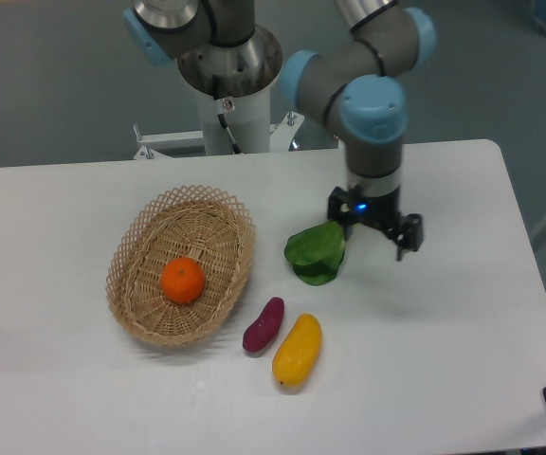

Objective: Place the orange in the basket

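Observation:
The round bright orange (182, 280) lies inside the oval tan wicker basket (124, 251), near its middle. The basket stands on the white table, left of centre. My gripper (375, 239) hangs over the table well to the right of the basket, apart from the orange. Its jaws stand open and hold nothing.
A green leafy vegetable (315, 254) lies just left of the gripper. A small purple sweet potato (263, 324) and a yellow-orange mango (298, 350) lie in front of the basket's right side. The arm's base (227, 66) stands behind the table's far edge.

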You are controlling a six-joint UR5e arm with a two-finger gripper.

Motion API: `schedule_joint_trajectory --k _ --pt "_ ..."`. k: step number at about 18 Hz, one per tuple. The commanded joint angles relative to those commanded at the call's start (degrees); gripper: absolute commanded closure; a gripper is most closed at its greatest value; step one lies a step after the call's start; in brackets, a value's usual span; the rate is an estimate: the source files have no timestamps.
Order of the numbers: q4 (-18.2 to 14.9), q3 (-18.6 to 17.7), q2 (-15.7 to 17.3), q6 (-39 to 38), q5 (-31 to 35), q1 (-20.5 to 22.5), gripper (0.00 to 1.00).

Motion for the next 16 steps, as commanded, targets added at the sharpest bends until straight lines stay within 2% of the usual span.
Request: schedule_joint_trajectory --k 4,9,11,13,16 --pt "-0.96 0.26 0.09 7.20 -1.32 3.68 0.00" --pt "-1.14 1.84 -0.79 9.85 -1.67 6.50 0.00" --pt "-2.98 3.77 -1.67 10.12 -1.67 7.03 0.00" --pt "-6.14 5.70 -2.19 11.78 -1.76 7.39 0.00" --pt "-7.03 6.94 -2.90 12.32 -1.76 7.48 0.00"
